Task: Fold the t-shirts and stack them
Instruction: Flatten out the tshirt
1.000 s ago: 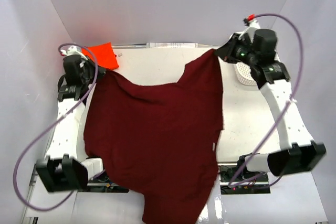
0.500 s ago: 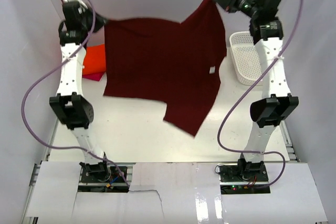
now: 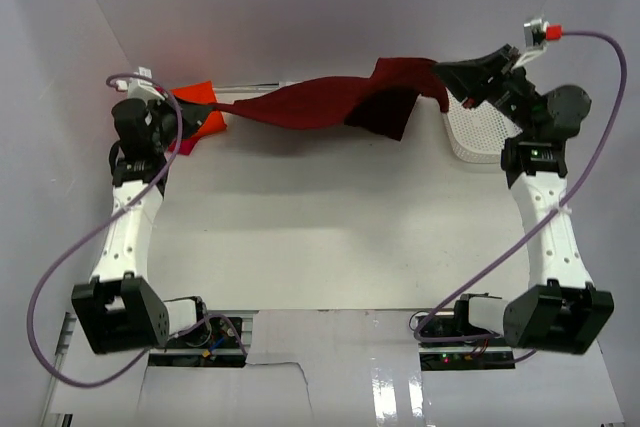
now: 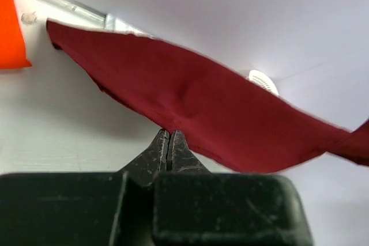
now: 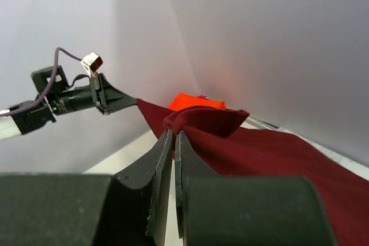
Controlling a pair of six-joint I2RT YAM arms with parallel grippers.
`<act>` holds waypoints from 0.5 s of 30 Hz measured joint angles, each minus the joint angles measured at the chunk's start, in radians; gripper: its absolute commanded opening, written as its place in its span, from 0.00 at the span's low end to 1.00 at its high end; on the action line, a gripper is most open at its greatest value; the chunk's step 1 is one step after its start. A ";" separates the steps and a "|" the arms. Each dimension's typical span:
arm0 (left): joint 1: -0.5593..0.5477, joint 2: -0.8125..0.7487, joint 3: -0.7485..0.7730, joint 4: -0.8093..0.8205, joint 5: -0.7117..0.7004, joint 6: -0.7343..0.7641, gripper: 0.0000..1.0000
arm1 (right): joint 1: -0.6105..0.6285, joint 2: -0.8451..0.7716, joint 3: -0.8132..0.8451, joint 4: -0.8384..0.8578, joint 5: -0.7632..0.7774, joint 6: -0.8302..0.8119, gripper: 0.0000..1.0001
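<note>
Overall, a flat white tabletop (image 3: 320, 237) is sitting inside pale grey-lilac enclosure walls (image 3: 300, 7), and a white plastic mesh basket (image 3: 478, 137) is resting at its far right corner. A bright orange cloth t-shirt (image 3: 195, 102) is lying at the far left corner, with a sliver of magenta-pink cloth (image 3: 181, 148) showing at its near edge. The dark maroon-red cloth t-shirt (image 3: 320, 107) is hanging as a bunched band across the far part of the table, its long axis running left to right and sagging mid-span. The left gripper (image 4: 169, 136) is pinching the band's left end, jaws closed tight; the right gripper (image 5: 174, 136) is clamping the right end likewise, near the basket.
</note>
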 measured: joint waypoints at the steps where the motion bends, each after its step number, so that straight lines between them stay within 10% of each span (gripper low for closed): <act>1: 0.000 -0.065 -0.053 0.023 0.006 -0.002 0.00 | 0.000 -0.044 -0.054 0.040 -0.009 0.018 0.08; 6: 0.000 -0.255 -0.208 0.037 0.019 0.014 0.00 | 0.001 -0.200 -0.327 0.011 -0.019 0.076 0.08; 15: 0.000 -0.270 -0.301 -0.197 0.038 0.069 0.00 | 0.001 -0.240 -0.350 -0.726 0.071 -0.127 0.08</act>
